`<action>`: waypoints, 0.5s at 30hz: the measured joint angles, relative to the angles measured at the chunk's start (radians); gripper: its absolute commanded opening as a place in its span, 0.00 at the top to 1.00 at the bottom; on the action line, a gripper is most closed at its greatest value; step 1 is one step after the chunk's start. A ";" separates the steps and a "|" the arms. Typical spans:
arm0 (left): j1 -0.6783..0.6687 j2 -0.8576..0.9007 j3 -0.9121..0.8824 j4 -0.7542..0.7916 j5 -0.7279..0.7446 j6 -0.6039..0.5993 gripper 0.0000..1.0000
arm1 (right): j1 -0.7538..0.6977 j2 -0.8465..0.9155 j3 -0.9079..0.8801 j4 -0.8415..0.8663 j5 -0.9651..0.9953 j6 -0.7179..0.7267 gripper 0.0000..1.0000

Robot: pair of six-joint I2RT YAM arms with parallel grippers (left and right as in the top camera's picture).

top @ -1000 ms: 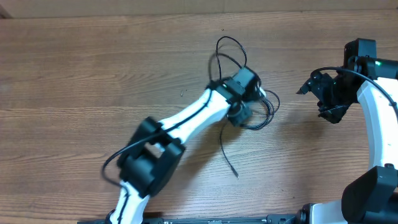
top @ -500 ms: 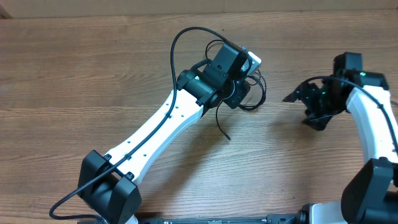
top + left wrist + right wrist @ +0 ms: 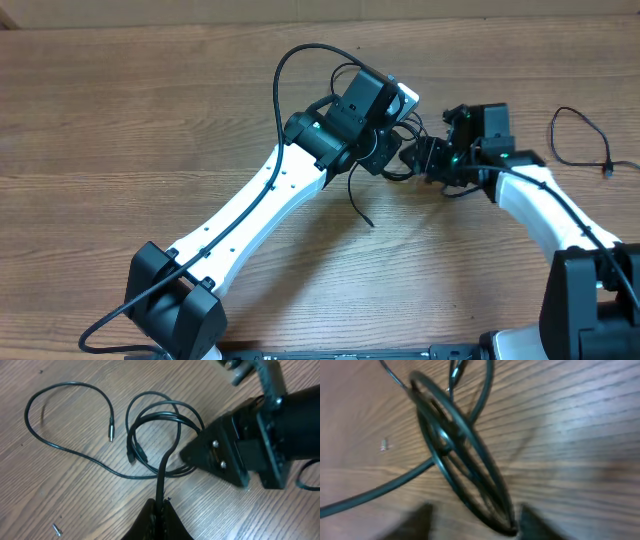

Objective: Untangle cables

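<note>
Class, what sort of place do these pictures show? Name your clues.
Likely a robotics lab or test bench: a white-and-black left arm and right arm reach over a wood-grain table, with thin black cables tangled between them.

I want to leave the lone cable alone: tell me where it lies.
In the overhead view, the lone cable lies at the far right, just beyond the right arm, well apart from the tangled cables at centre.

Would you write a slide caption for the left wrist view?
Left fingers pinch one black cable as the right fingers meet the coiled loops hanging above the wooden table.
</note>
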 measured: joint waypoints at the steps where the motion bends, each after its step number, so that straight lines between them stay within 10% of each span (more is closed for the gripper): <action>1: 0.000 -0.003 0.000 -0.005 0.000 0.000 0.96 | 0.003 0.000 -0.008 0.009 0.028 -0.005 0.96; 15: 0.001 -0.048 0.000 -0.143 -0.166 0.000 0.96 | -0.114 -0.077 0.156 -0.279 -0.087 -0.036 0.96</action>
